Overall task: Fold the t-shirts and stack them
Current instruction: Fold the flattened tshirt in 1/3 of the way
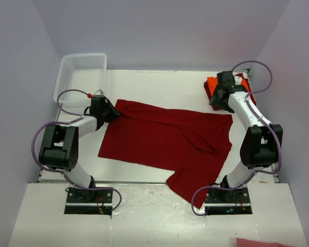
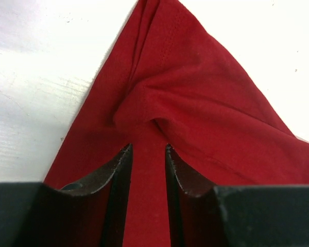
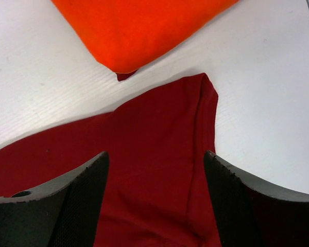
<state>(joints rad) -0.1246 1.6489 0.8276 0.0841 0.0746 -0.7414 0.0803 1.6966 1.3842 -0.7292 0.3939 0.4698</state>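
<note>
You have the dark crimson t-shirt [image 1: 165,139] spread open across the middle of the white tabletop [image 1: 159,85], with one sleeve trailing toward the near edge between the two arm bases. Your left claw [image 1: 112,110] sits at the shirt's far left corner. In the left wrist view its fingers [image 2: 118,170] stand only a narrow gap apart, and the red cloth shows flat through that gap rather than squeezed in it. A raised fold of the cloth bunches just beyond the fingertips, and the corner narrows to a point farther on. Your right claw [image 1: 218,103] is over the shirt's far right corner. In the right wrist view its fingers [image 3: 82,180] are spread wide, one on either side of the corner, with the cloth lying below them and apart from both. The corner's seamed edge runs closer to one finger. The bright orange t-shirt [image 3: 144,31] lies folded at the far right of the tabletop, just beyond that corner and apart from it, with bare tabletop showing between the two. A small scrap of dark red peeks out under the orange shirt's near tip. The white mesh basket [image 1: 64,85] stands at the far left, near your left claw but apart from the crimson shirt.
</note>
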